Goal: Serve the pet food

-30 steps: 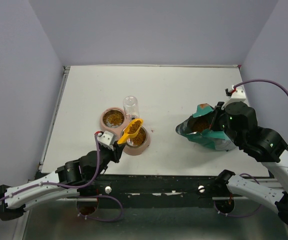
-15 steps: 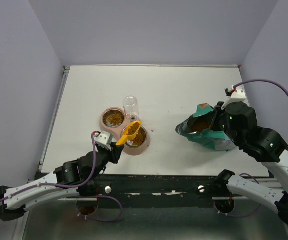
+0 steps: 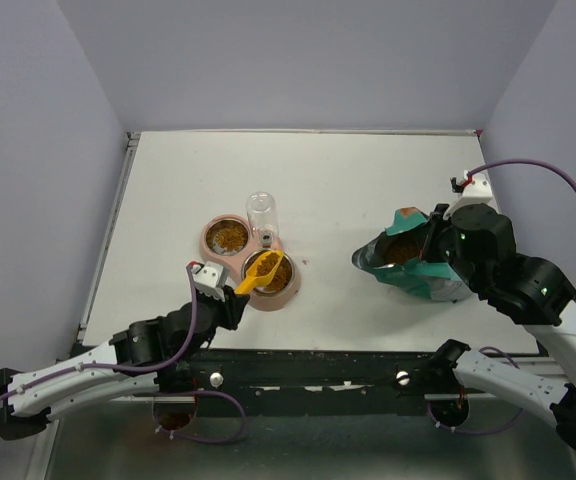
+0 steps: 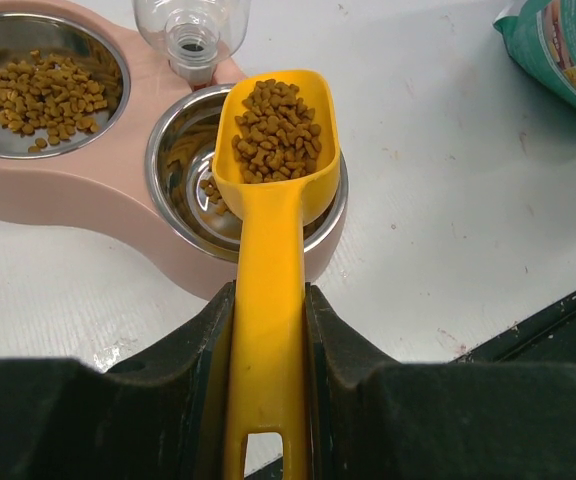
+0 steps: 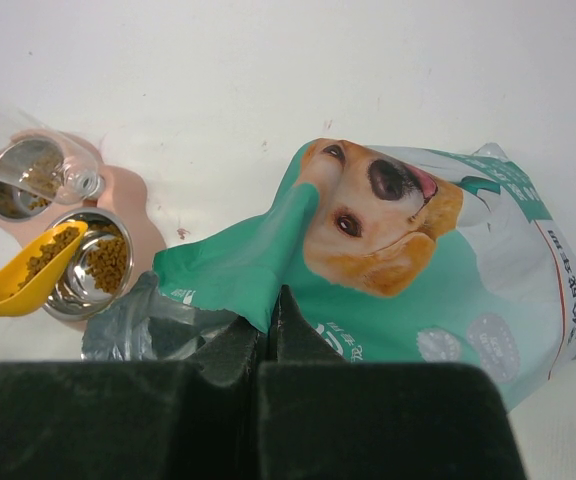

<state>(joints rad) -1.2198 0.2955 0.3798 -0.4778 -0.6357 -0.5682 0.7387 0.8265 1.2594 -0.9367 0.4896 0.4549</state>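
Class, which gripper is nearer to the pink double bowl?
Left. The left gripper sits beside the pink double bowl, holding the yellow scoop over it; the right gripper is far off, pinching the food bag.

Nothing can be read with certainty. The teal bag (image 5: 408, 300) carries dark lettering (image 5: 571, 300) along its right edge in the right wrist view, too small and blurred to make out.
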